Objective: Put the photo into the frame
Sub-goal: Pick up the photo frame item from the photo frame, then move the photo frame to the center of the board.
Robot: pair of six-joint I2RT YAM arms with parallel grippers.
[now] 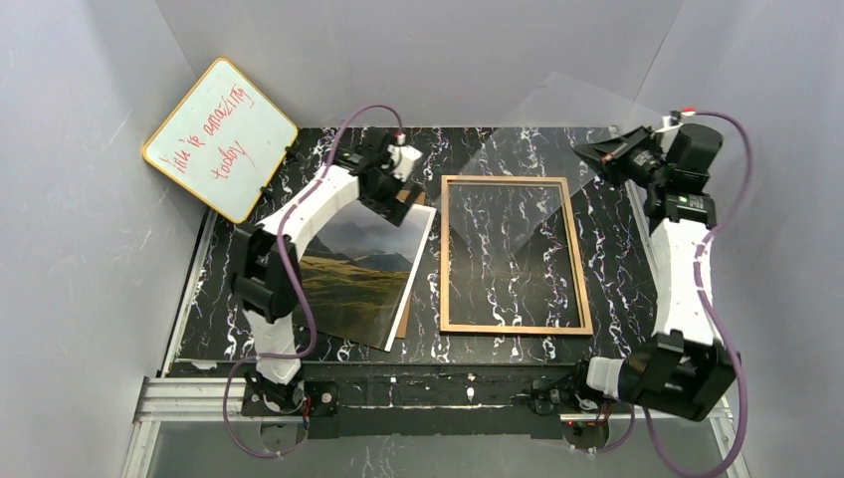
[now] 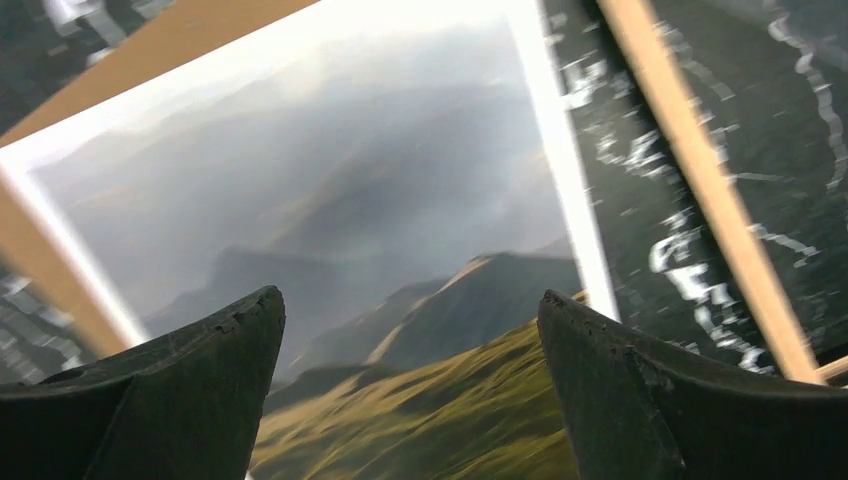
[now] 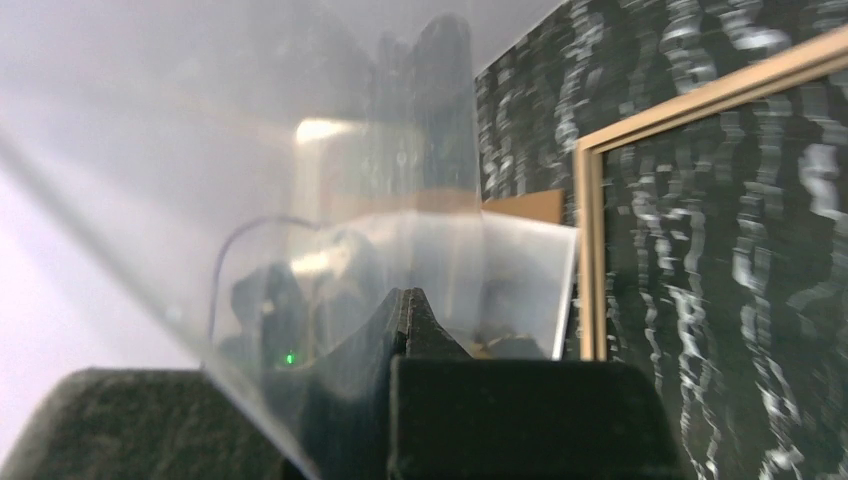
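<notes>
The photo (image 1: 363, 269) lies face up at left centre on a brown backing panel (image 1: 404, 321). My left gripper (image 1: 403, 194) hovers open and empty over the photo's far edge; in the left wrist view the photo (image 2: 380, 200) fills the gap between its fingers (image 2: 410, 310). The frame (image 1: 516, 327) lies wood-coloured side up at centre right and also shows in the left wrist view (image 2: 700, 170). My right gripper (image 1: 597, 159) is shut on the clear pane (image 1: 567, 110) and holds it tilted above the frame's far right corner. In the right wrist view, the pane (image 3: 250, 150) is pinched between the fingertips (image 3: 410, 300).
A yellow-edged whiteboard (image 1: 221, 137) with red writing leans at the back left corner. Grey walls close in the black marbled table (image 1: 617, 259) on three sides. The backing panel also shows in the left wrist view (image 2: 200, 30).
</notes>
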